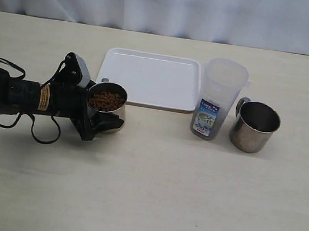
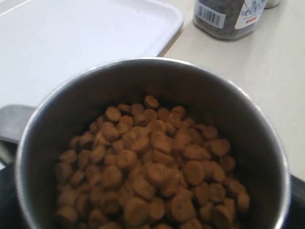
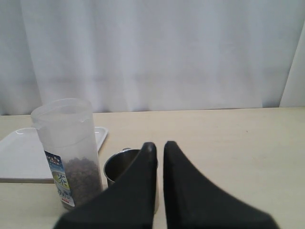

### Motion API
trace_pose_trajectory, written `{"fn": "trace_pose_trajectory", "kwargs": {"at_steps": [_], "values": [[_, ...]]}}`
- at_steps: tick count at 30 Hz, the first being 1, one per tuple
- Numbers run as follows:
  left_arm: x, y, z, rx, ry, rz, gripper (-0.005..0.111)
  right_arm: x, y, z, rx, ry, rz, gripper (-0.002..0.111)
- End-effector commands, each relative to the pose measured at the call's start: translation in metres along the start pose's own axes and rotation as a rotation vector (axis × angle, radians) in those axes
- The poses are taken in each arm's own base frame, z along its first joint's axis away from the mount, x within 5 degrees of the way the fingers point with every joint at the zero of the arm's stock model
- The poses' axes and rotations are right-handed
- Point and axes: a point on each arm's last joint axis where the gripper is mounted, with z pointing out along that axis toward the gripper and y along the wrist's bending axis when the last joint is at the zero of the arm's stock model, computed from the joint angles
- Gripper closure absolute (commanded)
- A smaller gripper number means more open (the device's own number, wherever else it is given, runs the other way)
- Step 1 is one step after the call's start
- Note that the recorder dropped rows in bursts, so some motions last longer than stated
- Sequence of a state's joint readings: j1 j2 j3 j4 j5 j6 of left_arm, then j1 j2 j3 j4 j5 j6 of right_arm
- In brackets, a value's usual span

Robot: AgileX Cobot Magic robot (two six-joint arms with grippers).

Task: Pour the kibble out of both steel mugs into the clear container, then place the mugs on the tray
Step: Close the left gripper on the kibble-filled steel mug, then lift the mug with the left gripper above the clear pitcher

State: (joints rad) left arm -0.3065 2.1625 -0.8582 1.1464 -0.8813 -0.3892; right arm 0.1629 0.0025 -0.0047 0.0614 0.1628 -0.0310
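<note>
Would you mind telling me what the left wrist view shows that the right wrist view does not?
Only the left wrist view shows the steel mug filled with kibble, seen close up. Only the right wrist view shows the shut right end effector, the other steel mug behind it, and the curtain. Both show the tray and the clear container with kibble in its bottom.

Brown kibble, silver steel mugs, white tray, clear container w/ blue-white label, black fingers.
</note>
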Motion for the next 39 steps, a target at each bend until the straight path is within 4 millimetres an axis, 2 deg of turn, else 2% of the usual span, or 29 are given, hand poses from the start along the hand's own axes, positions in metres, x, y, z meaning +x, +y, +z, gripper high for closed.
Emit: {"fn": "trace_pose_trajectory", "kwargs": {"at_steps": [1,3,5,10,15,16,17,23,24,27,29,32,33,39], "values": [[-0.003,0.003,0.002,-0.035,-0.025,-0.033,0.082,0.001,0.000,0.000,-0.004,0.003,-0.001,0.104],[-0.006,0.002,0.001,-0.022,-0.026,-0.014,0.097,0.001,0.000,0.000,-0.004,0.003,-0.001,0.104],[-0.011,-0.001,-0.002,0.009,-0.016,0.039,0.107,0.001,0.000,0.000,-0.004,0.003,-0.001,0.104],[-0.033,-0.006,-0.017,0.048,0.006,0.031,0.107,0.001,0.000,0.000,-0.004,0.003,-0.001,0.104],[-0.065,-0.016,-0.027,0.009,0.038,0.096,0.107,0.001,0.000,0.000,-0.004,0.003,-0.001,0.104],[-0.073,-0.019,-0.028,-0.020,0.057,0.123,0.107,0.001,0.000,0.000,-0.004,0.003,-0.001,0.104],[-0.091,-0.027,-0.030,-0.080,0.077,0.163,0.107,0.001,0.000,0.000,-0.004,0.003,-0.001,0.104],[-0.138,-0.043,-0.045,-0.193,-0.011,0.183,0.107,0.001,0.000,0.000,-0.004,0.003,-0.001,0.104],[-0.152,-0.046,-0.045,-0.229,-0.018,0.185,0.107,0.001,0.000,0.000,-0.004,0.003,-0.001,0.104],[-0.172,-0.048,-0.039,-0.295,0.005,0.211,0.107,0.001,0.000,0.000,-0.004,0.003,-0.001,0.104],[-0.192,-0.052,-0.034,-0.358,0.023,0.237,0.107,0.001,0.000,0.000,-0.004,0.003,-0.001,0.104],[-0.209,-0.055,-0.031,-0.365,-0.013,0.241,0.107,0.001,0.000,0.000,-0.004,0.003,-0.001,0.104],[-0.215,-0.058,-0.024,-0.361,-0.020,0.253,0.107,0.001,0.000,0.000,-0.004,0.003,-0.001,0.104],[-0.223,-0.065,0.014,-0.380,0.049,0.287,0.107,0.001,0.000,0.000,-0.004,0.003,-0.001,0.104]]}}
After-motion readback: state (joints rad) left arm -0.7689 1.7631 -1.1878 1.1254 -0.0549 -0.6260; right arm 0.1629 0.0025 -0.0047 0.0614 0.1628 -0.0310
